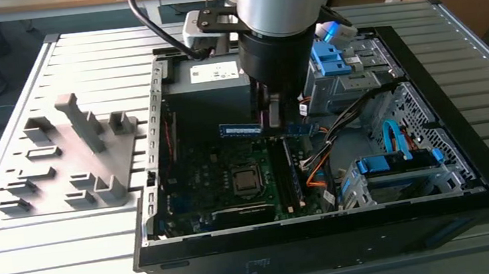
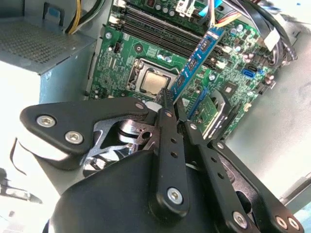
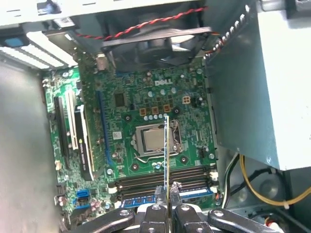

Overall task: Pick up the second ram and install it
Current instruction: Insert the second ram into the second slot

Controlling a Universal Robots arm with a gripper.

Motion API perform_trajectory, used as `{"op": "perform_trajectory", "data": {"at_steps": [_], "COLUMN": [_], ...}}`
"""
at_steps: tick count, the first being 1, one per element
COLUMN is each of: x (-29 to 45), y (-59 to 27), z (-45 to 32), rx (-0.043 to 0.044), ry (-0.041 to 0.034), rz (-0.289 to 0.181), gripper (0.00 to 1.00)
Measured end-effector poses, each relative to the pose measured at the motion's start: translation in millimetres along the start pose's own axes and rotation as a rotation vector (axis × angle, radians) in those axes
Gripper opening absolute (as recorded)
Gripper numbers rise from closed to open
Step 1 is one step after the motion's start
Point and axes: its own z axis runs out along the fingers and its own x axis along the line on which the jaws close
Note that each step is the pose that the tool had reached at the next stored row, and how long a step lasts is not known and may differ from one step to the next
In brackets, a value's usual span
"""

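You had the jaws clamped on the second ram (image 1: 242, 130), a long, thin blue-green memory stick with dark chips. They held it in the air above the square silver processor socket (image 3: 154, 141) of the green motherboard (image 3: 189, 111), inside the open black computer case (image 1: 327, 250). The long black memory slots (image 3: 146, 177) lay just beside that socket, and the stick sat in none of them. As far as I could judge, it ran crosswise to the slots rather than along them. Pressed down like that, it would have struck the socket or the latches instead of seating. A slight tilt or an unmatched notch could have bent the contacts or made the stick slip in the jaws. The orange and black wires (image 1: 314, 165) near the socket could have snagged it.
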Motion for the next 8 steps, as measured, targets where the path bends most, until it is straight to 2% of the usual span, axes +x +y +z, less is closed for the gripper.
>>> {"op": "perform_trajectory", "data": {"at_steps": [8], "x": [0.0], "y": [0.0], "z": [0.4], "rx": [0.0022], "ry": [-0.0012], "rz": [0.099], "gripper": [0.14]}}
